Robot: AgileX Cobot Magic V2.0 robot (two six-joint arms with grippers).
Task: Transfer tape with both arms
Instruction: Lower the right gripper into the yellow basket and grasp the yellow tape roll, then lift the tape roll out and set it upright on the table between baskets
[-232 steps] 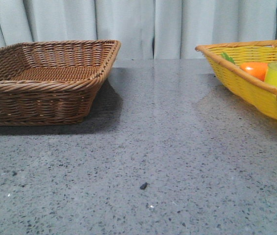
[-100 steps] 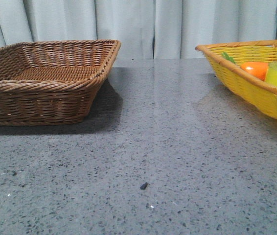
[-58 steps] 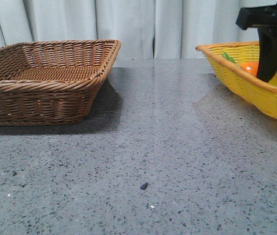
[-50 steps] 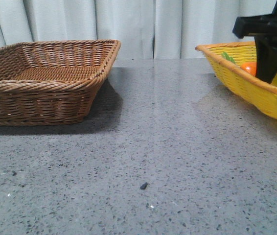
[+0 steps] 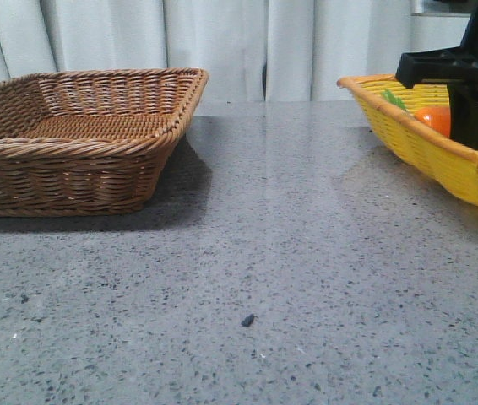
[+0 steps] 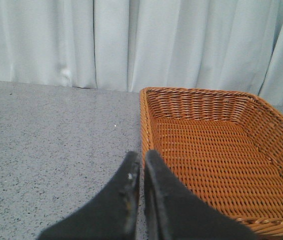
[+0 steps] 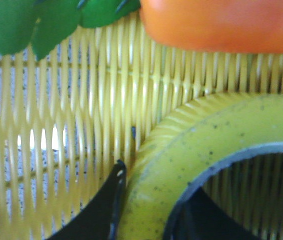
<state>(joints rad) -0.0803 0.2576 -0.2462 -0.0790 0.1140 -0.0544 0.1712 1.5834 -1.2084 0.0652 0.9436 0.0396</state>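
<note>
My right gripper [image 7: 146, 220] is reaching into the yellow woven basket [image 5: 425, 143], fingers straddling the wall of the translucent yellow tape roll [image 7: 191, 150] lying beside the orange carrot [image 7: 221, 25]; they are gripping it. My left gripper [image 6: 142, 165] is hovering with jaws pressed together beside the brown wicker basket [image 6: 221, 150].

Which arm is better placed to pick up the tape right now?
Right. The right gripper straddles the tape wall inside the yellow basket; the left gripper sits closed by the brown basket.
</note>
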